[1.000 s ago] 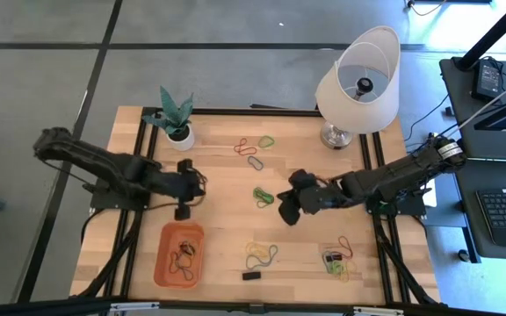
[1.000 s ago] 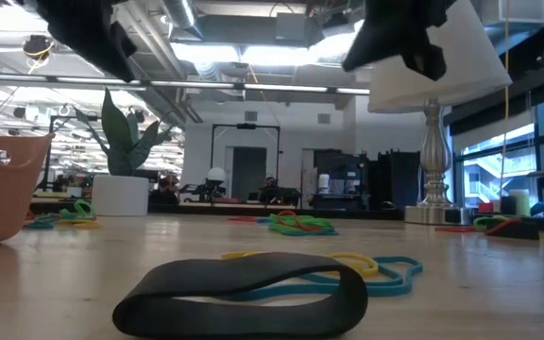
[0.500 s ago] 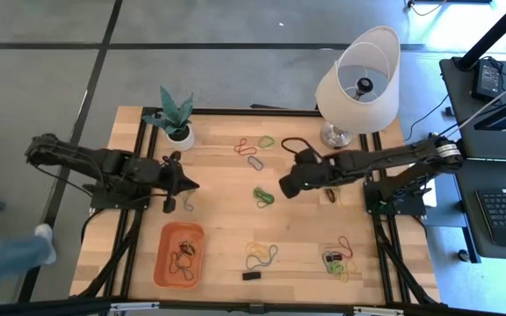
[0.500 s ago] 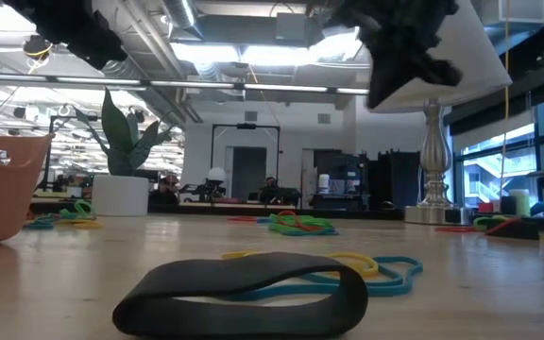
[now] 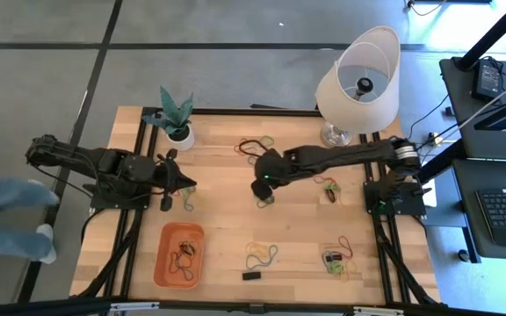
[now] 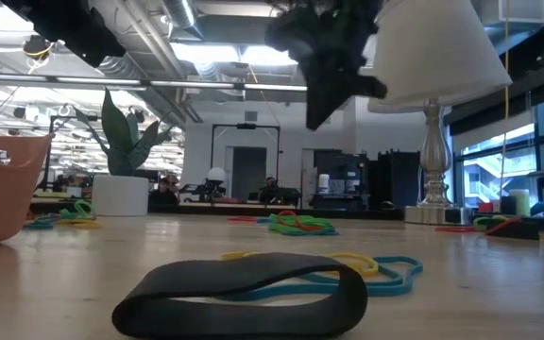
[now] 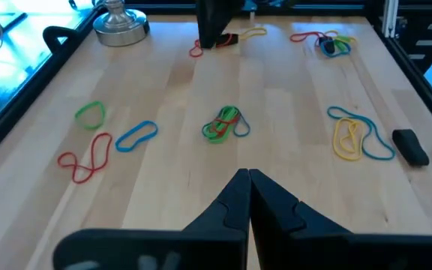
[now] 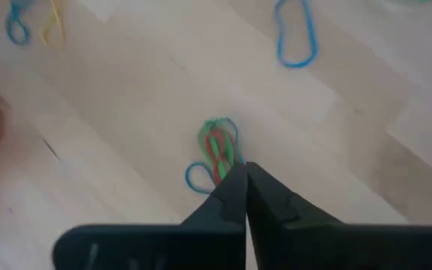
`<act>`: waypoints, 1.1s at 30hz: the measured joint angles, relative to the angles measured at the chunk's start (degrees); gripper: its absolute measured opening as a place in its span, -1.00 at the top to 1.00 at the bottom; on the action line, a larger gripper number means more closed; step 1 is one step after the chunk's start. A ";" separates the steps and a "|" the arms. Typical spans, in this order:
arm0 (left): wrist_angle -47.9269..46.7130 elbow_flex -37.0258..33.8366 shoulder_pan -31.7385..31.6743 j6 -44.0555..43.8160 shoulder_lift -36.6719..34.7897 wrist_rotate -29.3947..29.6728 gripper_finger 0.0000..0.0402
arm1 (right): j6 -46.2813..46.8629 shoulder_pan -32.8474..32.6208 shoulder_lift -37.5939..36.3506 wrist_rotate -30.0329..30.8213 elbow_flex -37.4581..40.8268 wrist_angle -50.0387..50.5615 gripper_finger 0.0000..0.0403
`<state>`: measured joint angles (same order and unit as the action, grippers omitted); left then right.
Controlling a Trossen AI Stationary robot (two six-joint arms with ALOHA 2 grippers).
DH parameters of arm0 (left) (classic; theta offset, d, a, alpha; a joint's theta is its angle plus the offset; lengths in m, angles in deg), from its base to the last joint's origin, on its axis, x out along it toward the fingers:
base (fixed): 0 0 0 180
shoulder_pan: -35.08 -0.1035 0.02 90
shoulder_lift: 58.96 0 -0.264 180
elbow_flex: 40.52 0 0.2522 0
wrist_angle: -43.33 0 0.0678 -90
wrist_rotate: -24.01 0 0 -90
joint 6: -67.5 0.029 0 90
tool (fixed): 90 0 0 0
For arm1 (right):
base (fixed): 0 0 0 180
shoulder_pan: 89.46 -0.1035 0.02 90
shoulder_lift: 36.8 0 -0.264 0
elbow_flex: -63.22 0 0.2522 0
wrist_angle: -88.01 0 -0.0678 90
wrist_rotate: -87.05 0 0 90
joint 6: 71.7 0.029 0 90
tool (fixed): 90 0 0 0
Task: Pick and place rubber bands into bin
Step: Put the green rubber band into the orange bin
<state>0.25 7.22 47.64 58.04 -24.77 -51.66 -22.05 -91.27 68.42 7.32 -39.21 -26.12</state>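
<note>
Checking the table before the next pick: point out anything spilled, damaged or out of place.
Nothing looks spilled or damaged. Loose rubber bands lie scattered over the table, as the job expects, and some already sit in the bin. A small black block lies near the front edge. The plant pot and lamp stand upright.

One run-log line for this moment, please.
right gripper: fingers shut, above green-red rubber band cluster | left gripper: shut, idle mid-left | bin: holds some bands
</note>
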 joint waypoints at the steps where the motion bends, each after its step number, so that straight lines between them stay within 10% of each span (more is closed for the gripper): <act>1: -0.02 0.00 0.00 -0.18 0.05 0.00 0.99 | -0.96 0.35 1.21 -1.01 -0.67 -0.09 0.95; 33: -0.19 0.00 0.02 -2.02 0.07 -0.07 0.99 | -11.08 -0.35 17.37 -8.52 -1.04 -1.56 0.61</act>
<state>0.05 7.22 47.66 56.02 -24.70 -51.73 -33.13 -91.61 85.78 -1.19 -40.25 -27.69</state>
